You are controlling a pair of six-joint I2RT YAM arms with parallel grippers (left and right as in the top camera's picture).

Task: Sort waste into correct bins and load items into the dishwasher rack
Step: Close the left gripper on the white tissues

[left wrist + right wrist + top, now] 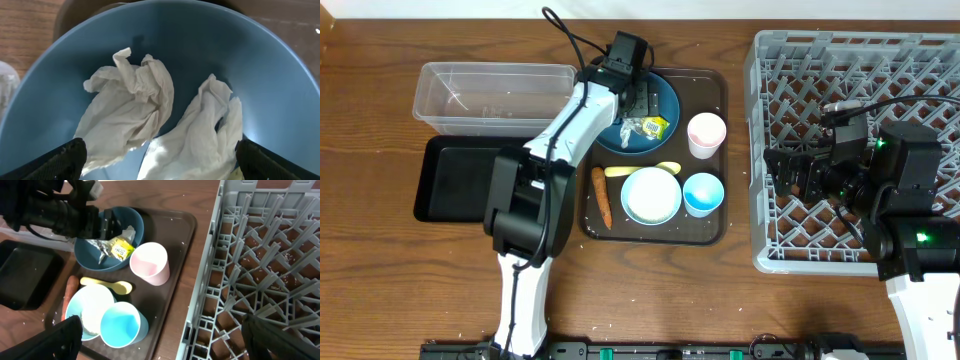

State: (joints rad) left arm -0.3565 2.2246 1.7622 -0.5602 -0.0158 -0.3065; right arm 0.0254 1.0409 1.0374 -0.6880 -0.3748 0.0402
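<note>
Left gripper [638, 100] spread wide, low over crumpled white paper scraps [130, 110] on dark blue plate [200, 45], far on brown tray [716, 88], right gripper [790, 175] spread wide too, above left part of grey dishwasher rack [850, 40]

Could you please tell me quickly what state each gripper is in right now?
Left gripper: open, holding nothing, above crumpled white paper scraps.
Right gripper: open, holding nothing.

I see two crumpled white paper scraps [130, 110] lying on the dark blue plate [200, 45], directly between the spread fingers [60, 162] of my left claw [162, 164].
</note>
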